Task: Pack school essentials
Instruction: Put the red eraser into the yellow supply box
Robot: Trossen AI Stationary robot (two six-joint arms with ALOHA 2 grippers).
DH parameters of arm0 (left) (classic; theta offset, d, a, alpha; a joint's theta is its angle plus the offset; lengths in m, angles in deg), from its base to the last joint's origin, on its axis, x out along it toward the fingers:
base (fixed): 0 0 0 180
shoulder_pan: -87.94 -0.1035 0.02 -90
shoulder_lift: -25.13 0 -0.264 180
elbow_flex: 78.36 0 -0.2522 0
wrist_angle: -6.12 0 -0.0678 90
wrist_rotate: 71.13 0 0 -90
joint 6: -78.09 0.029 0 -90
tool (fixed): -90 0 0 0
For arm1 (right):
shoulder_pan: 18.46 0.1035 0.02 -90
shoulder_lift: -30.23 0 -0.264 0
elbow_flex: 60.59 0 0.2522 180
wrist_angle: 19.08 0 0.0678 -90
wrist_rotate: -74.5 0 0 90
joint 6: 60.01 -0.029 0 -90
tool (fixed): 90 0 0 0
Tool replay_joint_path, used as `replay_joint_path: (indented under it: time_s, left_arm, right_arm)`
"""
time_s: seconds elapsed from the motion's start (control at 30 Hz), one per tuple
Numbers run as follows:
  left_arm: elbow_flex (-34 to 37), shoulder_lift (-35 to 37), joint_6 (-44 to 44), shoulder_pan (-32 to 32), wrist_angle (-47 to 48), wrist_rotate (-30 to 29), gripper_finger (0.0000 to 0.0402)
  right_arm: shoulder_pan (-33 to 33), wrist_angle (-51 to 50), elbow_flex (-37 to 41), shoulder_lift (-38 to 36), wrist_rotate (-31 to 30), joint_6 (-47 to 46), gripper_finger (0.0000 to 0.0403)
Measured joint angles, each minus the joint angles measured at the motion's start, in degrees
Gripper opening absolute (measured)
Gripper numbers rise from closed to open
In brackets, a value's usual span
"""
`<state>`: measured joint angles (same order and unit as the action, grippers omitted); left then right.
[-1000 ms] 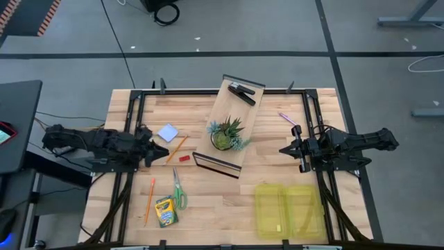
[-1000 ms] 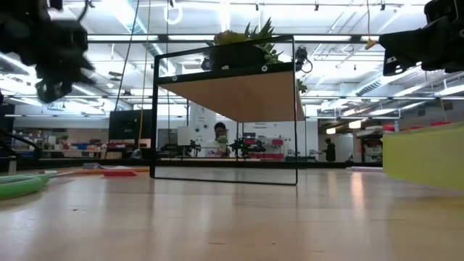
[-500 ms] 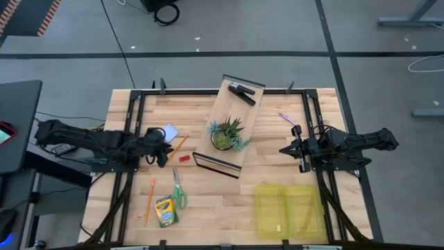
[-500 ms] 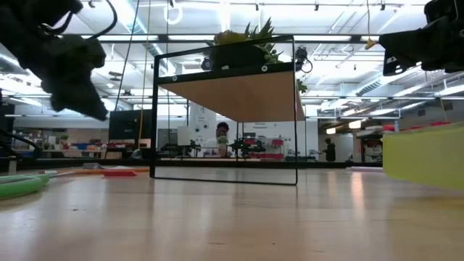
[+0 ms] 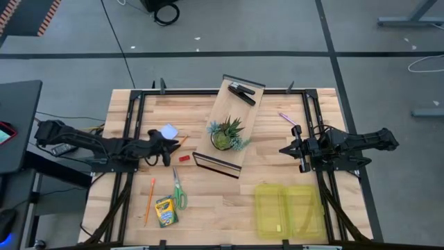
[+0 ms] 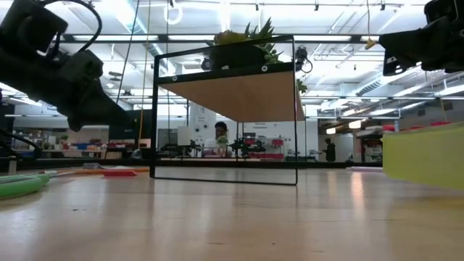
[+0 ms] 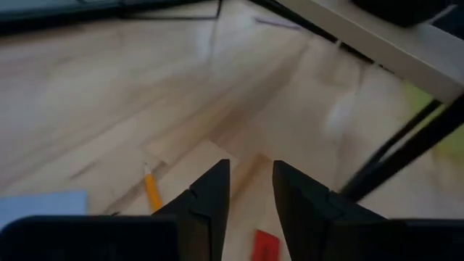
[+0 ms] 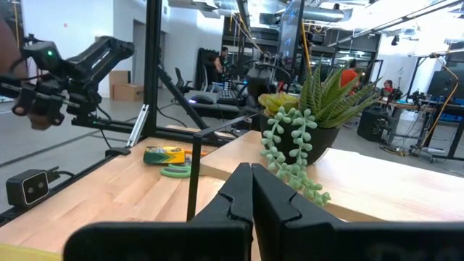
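Note:
In the high view the pale blue pad (image 5: 168, 130) lies flat on the table's left half. One orange pencil (image 5: 183, 140) lies beside it, partly under my left gripper (image 5: 173, 144). A second orange pencil (image 5: 149, 200), the green-handled scissors (image 5: 179, 192) and the yellow-green crayon box (image 5: 165, 210) lie nearer the near edge. My left gripper (image 7: 251, 192) is open and hovers over the pencil (image 7: 152, 191) and a small red piece (image 7: 264, 243), touching nothing. My right gripper (image 5: 283, 149) is shut (image 8: 251, 181) and waits above the table's right side.
A tilted wooden shelf in a black frame (image 5: 229, 132) stands mid-table, carrying the spiky green plant (image 5: 227, 133) and a black clip-like object (image 5: 242, 92). A yellow-green translucent case (image 5: 288, 208) lies open near the right near corner. A purple pen (image 5: 287, 119) lies near the right arm.
My left arm has stretched out toward the table's right and come down, carrying its gripper from beside the pad to above the pencil and red piece. Nothing on the table has moved.

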<state>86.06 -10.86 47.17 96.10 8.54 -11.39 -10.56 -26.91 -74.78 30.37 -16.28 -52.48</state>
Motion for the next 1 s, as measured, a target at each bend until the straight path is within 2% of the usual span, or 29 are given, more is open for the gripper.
replay_joint_path:
  time_s: [0.37, 0.5, 0.6, 0.7, 0.9, 1.0]
  left_arm:
    - [1.3, 0.0, 1.1, 0.0, -0.9, -8.5, 0.0174]
    - [1.3, -1.3, -1.6, -0.8, -0.9, -9.0, 0.0187]
    - [1.3, -3.8, -3.2, -1.9, -2.2, -7.1, 0.0183]
    - [1.3, -7.2, -1.6, -2.8, -8.5, -4.6, 0.0173]
    - [1.4, -14.1, -3.8, -4.5, -12.4, -4.9, 0.0156]
    - [1.4, -17.8, -0.6, -4.9, -16.8, 0.2, 0.0148]
  right_arm:
    - [0.0, 0.0, 0.0, 0.0, 0.0, 0.0, 0.0007]
    - [0.0, 0.0, 0.0, 0.0, 0.0, 0.0, 0.0007]
    - [0.0, 0.0, 0.0, 0.0, 0.0, 0.0, 0.0007]
    - [0.0, 0.0, 0.0, 0.0, 0.0, 0.0, 0.0007]
    - [0.0, 0.0, 0.0, 0.0, 0.0, 0.0, 0.0007]
    - [0.0, 0.0, 0.0, 0.0, 0.0, 0.0, 0.0007]
